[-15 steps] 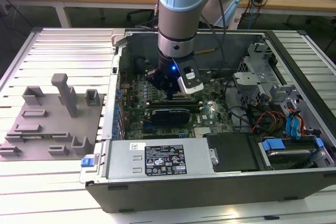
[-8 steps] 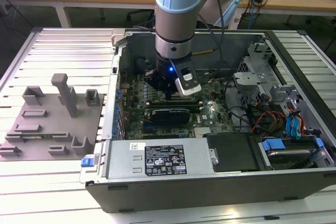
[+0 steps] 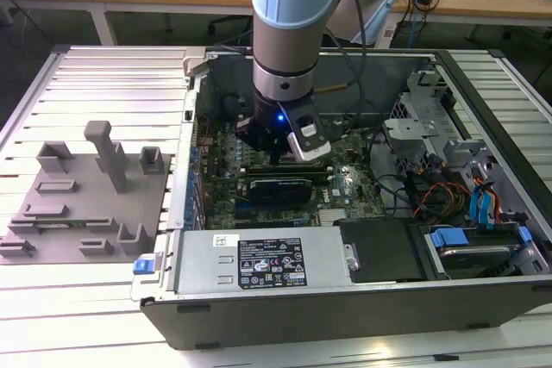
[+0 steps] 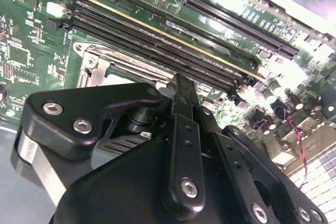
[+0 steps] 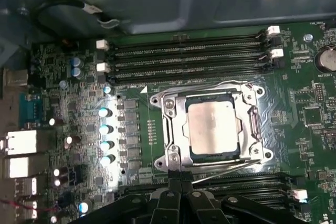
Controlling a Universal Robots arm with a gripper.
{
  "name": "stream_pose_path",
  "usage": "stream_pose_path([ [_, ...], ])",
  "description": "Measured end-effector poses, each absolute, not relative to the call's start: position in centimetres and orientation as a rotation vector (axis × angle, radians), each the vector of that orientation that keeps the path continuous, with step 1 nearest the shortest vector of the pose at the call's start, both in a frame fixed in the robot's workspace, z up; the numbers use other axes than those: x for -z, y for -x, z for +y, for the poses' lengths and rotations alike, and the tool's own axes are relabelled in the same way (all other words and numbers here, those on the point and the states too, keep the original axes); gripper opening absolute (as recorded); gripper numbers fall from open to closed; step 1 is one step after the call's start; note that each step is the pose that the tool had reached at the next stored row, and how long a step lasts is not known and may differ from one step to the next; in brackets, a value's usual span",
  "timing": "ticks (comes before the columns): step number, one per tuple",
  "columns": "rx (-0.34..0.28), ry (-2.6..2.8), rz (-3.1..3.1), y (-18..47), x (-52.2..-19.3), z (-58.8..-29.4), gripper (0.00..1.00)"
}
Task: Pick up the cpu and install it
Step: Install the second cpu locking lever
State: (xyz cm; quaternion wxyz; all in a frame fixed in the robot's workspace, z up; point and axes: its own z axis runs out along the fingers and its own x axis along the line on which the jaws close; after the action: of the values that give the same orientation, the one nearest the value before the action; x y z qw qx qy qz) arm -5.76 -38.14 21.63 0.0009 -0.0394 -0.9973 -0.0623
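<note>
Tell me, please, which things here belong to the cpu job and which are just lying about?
Job:
cpu, seated in the socket frame
end effector, beside the socket
computer case

Lying about:
grey tray with posts, outside the case
memory slots

In the exterior view the arm [image 3: 289, 32] hides the socket. In the second wrist view the gripper [image 4: 181, 90] covers most of it.

little legible text anywhere
</note>
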Motion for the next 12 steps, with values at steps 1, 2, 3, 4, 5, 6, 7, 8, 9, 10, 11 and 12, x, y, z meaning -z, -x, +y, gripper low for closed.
stream_pose_path([
  [1, 0.196, 0.116, -3.131, 5.76, -21.63, -38.21, 0.11],
  [2, 0.196, 0.107, -3.131, 5.76, -21.61, -38.25, 0.11],
  [3, 0.196, 0.090, -3.132, 5.76, -21.57, -38.28, 0.11],
  [4, 0.197, 0.068, -3.132, 5.77, -21.53, -38.32, 0.11],
  [5, 0.199, 0.042, -3.132, 5.77, -21.46, -38.34, 0.11],
  [6, 0.202, 0.008, -3.131, 5.77, -21.40, -38.33, 0.11],
  [7, 0.208, -0.029, -3.131, 5.76, -21.34, -38.32, 0.11],
  [8, 0.215, -0.059, -3.130, 5.76, -21.31, -38.33, 0.11],
  [9, 0.223, -0.084, -3.129, 5.77, -21.28, -38.34, 0.11],
  [10, 0.229, -0.097, -3.128, 5.78, -21.24, -38.35, 0.11],
  [11, 0.233, -0.106, -3.127, 5.79, -21.19, -38.36, 0.11],
  [12, 0.240, -0.132, -3.126, 5.81, -20.85, -38.53, 0.11],
])
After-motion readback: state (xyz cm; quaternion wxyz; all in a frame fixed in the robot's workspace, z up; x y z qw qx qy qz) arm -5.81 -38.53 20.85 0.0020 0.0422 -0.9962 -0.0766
